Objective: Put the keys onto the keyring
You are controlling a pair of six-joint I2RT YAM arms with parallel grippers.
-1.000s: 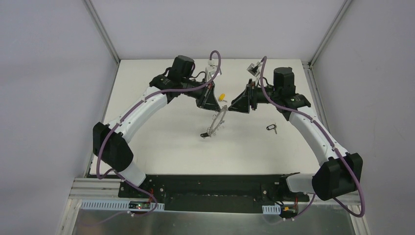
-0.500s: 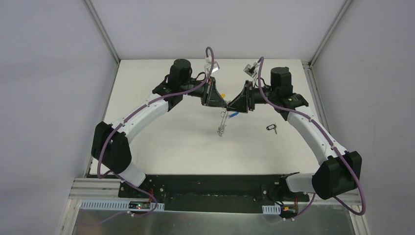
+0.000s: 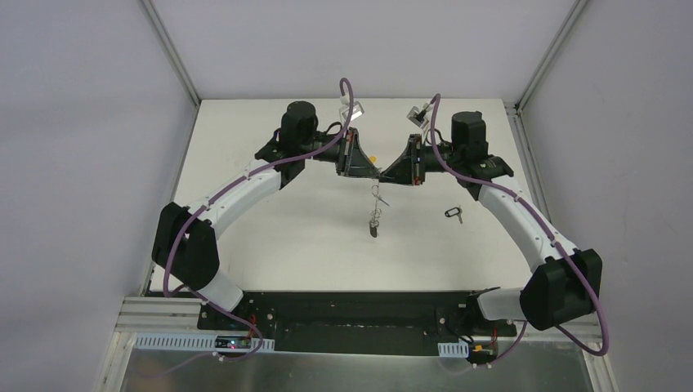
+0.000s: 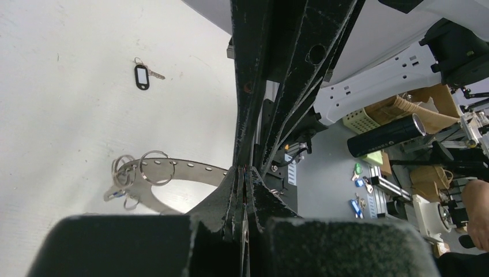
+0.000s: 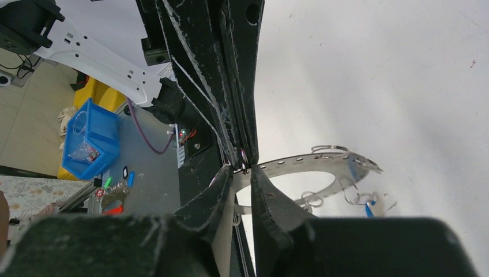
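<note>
Both sets of jaws meet over the far middle of the white worktop [image 3: 270,245], well clear of its side edges, with open room nearside. Your left jaws clamp the rim of the large flat grey metal keyring [image 3: 375,204], which hangs edge-on below them. Your right jaws sit narrow at that rim; can't tell if they grip. A small key with a black label tag lies off right, apart.
</note>
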